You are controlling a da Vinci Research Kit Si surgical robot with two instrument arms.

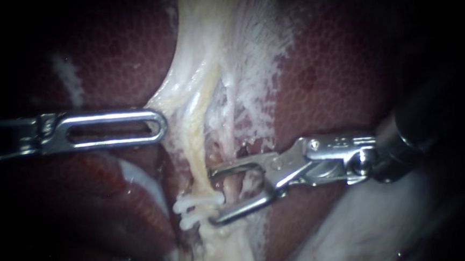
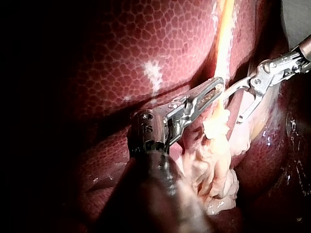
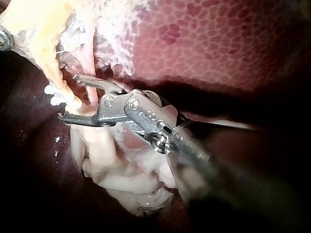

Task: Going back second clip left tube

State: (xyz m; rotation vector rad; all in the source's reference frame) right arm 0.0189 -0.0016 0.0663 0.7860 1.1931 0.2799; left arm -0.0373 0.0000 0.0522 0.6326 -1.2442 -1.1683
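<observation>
Low on the left tube (image 1: 197, 149): two white clips (image 1: 194, 205) sit across it.
Right instrument (image 1: 215, 196): jaws wide, tips just beside clips.
Left instrument (image 1: 159, 124): jaws together, holding tissue beside the tube.
Handling: likely soft, slick, tearable; grasp bare tube above clips, lightly.

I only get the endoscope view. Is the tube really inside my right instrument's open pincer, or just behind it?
Observer: Inside. The right wrist view shows the tube passing between the two halves of the open pincer of the right instrument, with the white clips just off its tips.
Operator: Does that pincer have teeth?
Observer: Yes. The right wrist view shows small teeth along the inner edge of one half.
</observation>
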